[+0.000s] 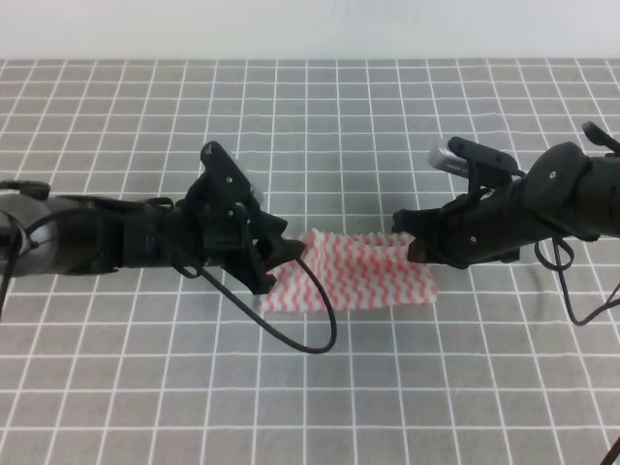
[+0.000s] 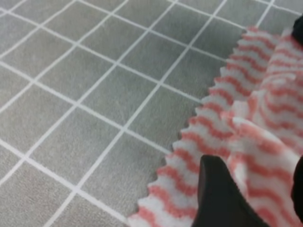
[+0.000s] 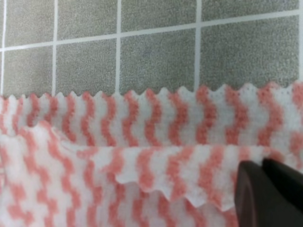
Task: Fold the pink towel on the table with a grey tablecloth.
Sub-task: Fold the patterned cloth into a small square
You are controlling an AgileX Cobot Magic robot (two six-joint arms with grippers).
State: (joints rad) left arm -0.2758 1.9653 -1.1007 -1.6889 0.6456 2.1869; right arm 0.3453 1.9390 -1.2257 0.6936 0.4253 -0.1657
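Observation:
The pink towel (image 1: 354,276) lies crumpled mid-table on the table with a grey tablecloth (image 1: 310,126). My left gripper (image 1: 291,252) is open at the towel's left far corner. My right gripper (image 1: 405,235) pinches its right far corner. In the left wrist view a dark finger (image 2: 218,198) presses into bunched striped cloth (image 2: 265,109) over the grey grid (image 2: 94,94). Seen from the right wrist, the fingertips (image 3: 251,189) close on a raised fold of the towel (image 3: 142,123), whose zigzag edge lies on the tablecloth (image 3: 156,61).
Black cables hang from both arms: one loops over the cloth below the left gripper (image 1: 310,334), another trails at the right (image 1: 581,300). The table's far edge meets a white wall (image 1: 310,29).

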